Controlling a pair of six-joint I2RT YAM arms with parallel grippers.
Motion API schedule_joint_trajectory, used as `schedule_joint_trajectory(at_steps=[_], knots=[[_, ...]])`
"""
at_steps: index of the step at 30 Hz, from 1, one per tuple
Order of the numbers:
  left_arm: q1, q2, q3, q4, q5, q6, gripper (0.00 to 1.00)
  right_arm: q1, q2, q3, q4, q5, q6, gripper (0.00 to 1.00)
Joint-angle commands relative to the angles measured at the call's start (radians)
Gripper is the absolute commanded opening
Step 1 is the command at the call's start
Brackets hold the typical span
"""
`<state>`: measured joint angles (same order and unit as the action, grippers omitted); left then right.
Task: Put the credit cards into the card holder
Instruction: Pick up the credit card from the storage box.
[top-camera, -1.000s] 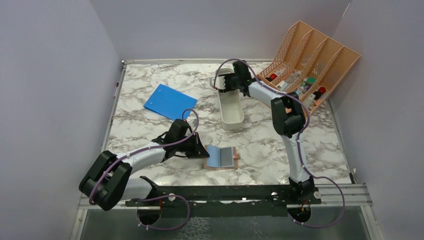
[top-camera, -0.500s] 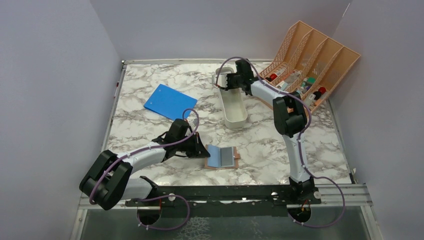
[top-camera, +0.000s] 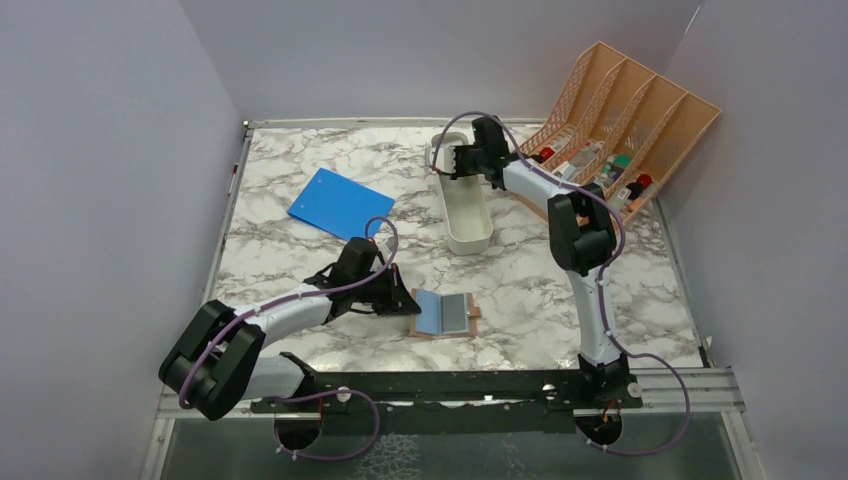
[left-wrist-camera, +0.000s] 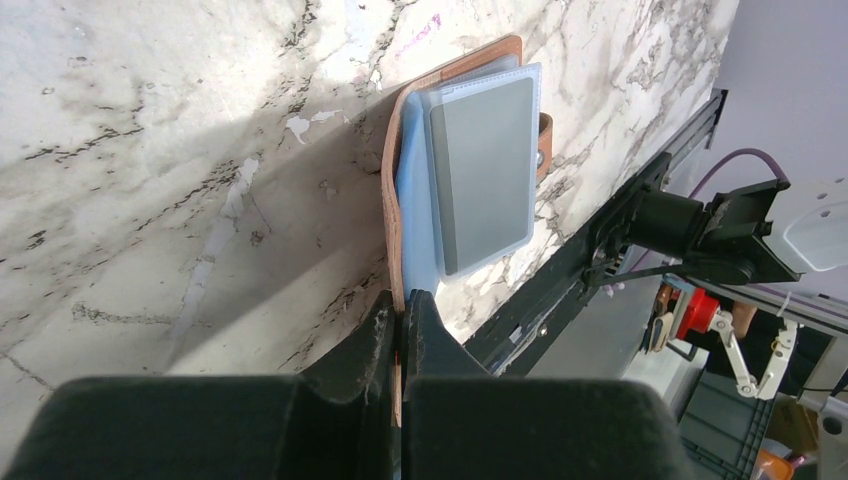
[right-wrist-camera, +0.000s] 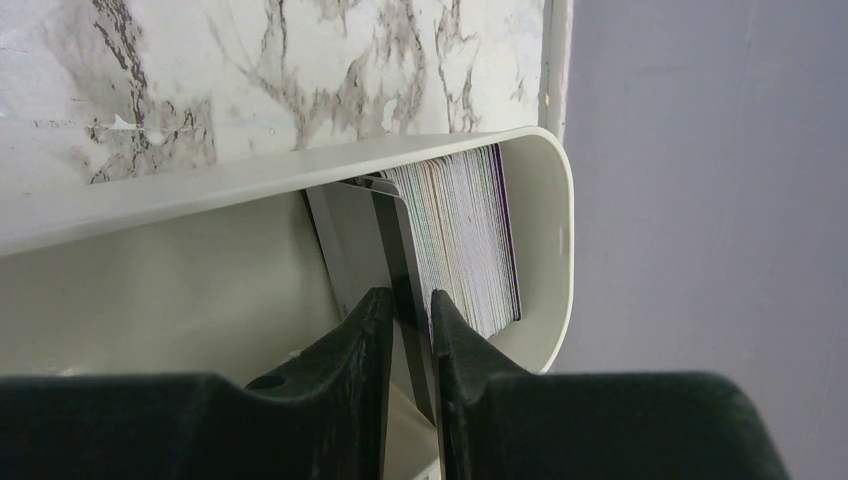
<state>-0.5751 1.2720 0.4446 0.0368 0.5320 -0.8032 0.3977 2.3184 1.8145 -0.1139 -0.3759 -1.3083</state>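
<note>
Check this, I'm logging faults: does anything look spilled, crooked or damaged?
Nothing is spilled or damaged. Only oddity: in the white tray, one dark card tilts away from the packed stack, between the fingers of the right gripper.

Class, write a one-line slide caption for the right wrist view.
Right hand straddles a dark card beside the stacked credit cards in the white tray.

Left arm (top-camera: 280, 312): lies low over the near-left part of the tabletop, forearm reaching right toward the near middle. Left gripper (left-wrist-camera: 402, 300): at tabletop level, jaws closed, pinching the left edge of the card holder (left-wrist-camera: 392, 180).

Right arm (top-camera: 578, 235): rises from the near-right edge, elbow high, forearm stretched to the far middle. Right gripper (right-wrist-camera: 408, 300): fingers narrowly apart, one on either side of a credit card (right-wrist-camera: 400, 250). Firm contact cannot be determined.
</note>
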Motion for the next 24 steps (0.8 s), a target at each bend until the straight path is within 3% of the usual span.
schedule_joint_trajectory(at_steps=[1,17,21,24], knots=[[0.006,-0.004,-0.007,0.03,0.022,-0.001,0.02,-0.013,-0.071,-0.012,0.052,0.0,0.001,0.21],[0.006,0.003,-0.017,0.065,0.034,-0.015,0.03,-0.013,-0.232,-0.183,-0.017,-0.073,0.018,0.01],[0.004,0.016,-0.033,0.101,0.042,-0.021,0.03,-0.012,-0.326,-0.263,0.003,-0.112,0.145,0.01],[0.005,0.039,-0.065,0.2,0.096,-0.075,0.03,0.004,-0.4,-0.32,0.097,-0.072,0.41,0.01]])
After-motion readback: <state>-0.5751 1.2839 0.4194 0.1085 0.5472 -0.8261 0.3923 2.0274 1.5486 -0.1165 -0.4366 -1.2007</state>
